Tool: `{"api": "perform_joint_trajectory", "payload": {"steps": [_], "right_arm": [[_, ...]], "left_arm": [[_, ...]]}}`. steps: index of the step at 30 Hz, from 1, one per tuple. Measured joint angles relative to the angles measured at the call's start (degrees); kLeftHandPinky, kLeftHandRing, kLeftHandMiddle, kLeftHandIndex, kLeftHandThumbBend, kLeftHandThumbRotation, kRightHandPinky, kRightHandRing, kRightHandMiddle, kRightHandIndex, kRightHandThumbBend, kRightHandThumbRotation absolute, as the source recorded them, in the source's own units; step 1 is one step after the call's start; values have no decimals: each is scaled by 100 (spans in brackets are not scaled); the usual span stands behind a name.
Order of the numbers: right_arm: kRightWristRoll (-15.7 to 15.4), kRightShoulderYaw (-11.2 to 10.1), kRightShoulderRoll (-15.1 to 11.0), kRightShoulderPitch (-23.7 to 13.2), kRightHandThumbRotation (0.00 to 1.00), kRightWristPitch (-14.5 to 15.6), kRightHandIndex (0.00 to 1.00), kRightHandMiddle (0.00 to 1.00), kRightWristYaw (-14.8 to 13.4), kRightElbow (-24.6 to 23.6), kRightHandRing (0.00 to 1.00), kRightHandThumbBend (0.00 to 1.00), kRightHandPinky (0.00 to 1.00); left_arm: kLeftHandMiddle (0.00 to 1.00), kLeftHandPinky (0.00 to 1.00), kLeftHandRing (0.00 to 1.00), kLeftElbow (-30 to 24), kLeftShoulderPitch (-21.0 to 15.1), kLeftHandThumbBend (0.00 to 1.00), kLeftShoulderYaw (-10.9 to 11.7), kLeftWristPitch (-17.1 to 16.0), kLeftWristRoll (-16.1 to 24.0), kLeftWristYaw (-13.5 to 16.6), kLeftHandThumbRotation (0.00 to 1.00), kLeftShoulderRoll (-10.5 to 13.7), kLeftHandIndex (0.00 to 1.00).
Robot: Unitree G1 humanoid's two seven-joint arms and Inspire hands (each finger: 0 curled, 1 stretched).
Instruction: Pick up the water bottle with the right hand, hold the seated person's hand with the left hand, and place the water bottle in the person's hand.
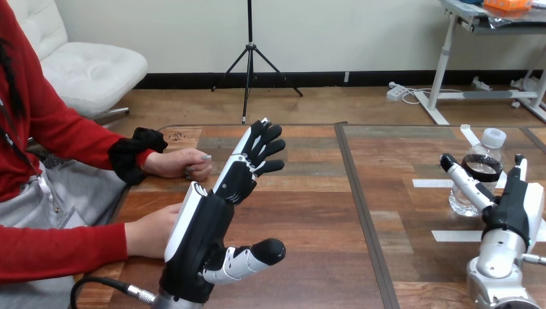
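— Head view, starting at the right: how is the clear plastic water bottle (484,158) looking?

— It is standing upright on the wooden table (309,212), near the right edge. Its body is see-through and rounded, a white screw cap is sitting on top, and a dark band is wrapping its shoulder. Flat white tape strips (454,235) are lying on the boards just beside it.

— And the black-and-white right hand (512,206)?

— It is hovering just beside the bottle, on the near side. Its jointed fingers are reaching forward, nearly level, at the bottle's right, and its thumb is stretching out straight across the front of the bottle's lower half. Nothing is curling round the plastic; whether the thumb is touching it, I cannot tell.

— What about the left hand (209,222)?

— It is rising on edge over the table's left part, its smooth white back shell facing the person. The fingers are extending straight and slightly fanned, away from the robot, and the thumb is sticking out low toward the table's middle. It is gripping nothing.

— Where are the person's hands lying?

— The person's nearer hand (149,232) is resting just behind that white shell, beside it; contact is hidden. The person's farther hand (180,164), loosely curled, is lying on the table close to the straight fingers.

— And the table surface?

— Glossy brown planks of mixed shades are running across it, and a dark strip (360,206) is dividing it down the middle.
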Motion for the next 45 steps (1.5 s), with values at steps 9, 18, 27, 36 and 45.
{"api": "perform_joint_trajectory", "payload": {"steps": [9, 18, 27, 36, 45], "right_arm": [[-12, 0, -67, -21, 47, 121, 100, 100, 75, 9, 100, 100, 85], [-24, 9, -72, -33, 45, 207, 100, 100, 145, 19, 100, 100, 84], [-119, 71, -73, -48, 47, 367, 100, 100, 127, 59, 98, 100, 81], [-113, 66, -78, -48, 45, 386, 100, 100, 178, 88, 98, 100, 81], [-68, 28, -98, -48, 41, 390, 100, 100, 289, 93, 99, 100, 81]], "left_arm": [[95, 83, 91, -119, 124, 86, -53, 9, -37, -3, 77, 1, 98], [95, 85, 92, -298, 252, 86, -145, 46, -149, -33, 74, 23, 98], [95, 86, 92, -463, 371, 85, -166, 67, -184, -97, 74, 72, 98], [96, 86, 93, -654, 502, 85, -200, 91, -276, -151, 72, 143, 98], [95, 85, 92, -834, 664, 86, -228, 152, -362, -196, 73, 190, 98]]}}
